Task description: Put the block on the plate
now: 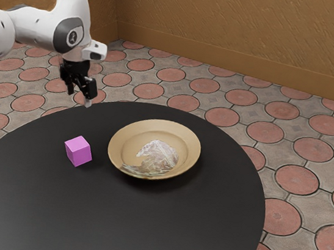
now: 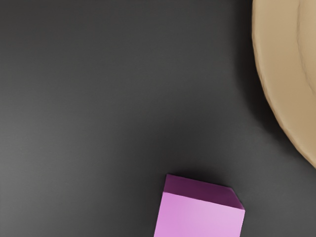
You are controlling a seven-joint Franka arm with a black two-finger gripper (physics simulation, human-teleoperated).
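Claw (image 1: 79,96) released, fingertips apart. Block (image 2: 200,215), plate (image 2: 281,74) cropped in wrist view. Round black counter (image 1: 118,217), cut off; ochre walls (image 1: 230,19), tiled floor (image 1: 281,217).

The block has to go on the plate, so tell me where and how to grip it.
I'd come straight down over the block and grip two opposite upright sides: it looks like a cube and sits flat on the table, apart from the plate.
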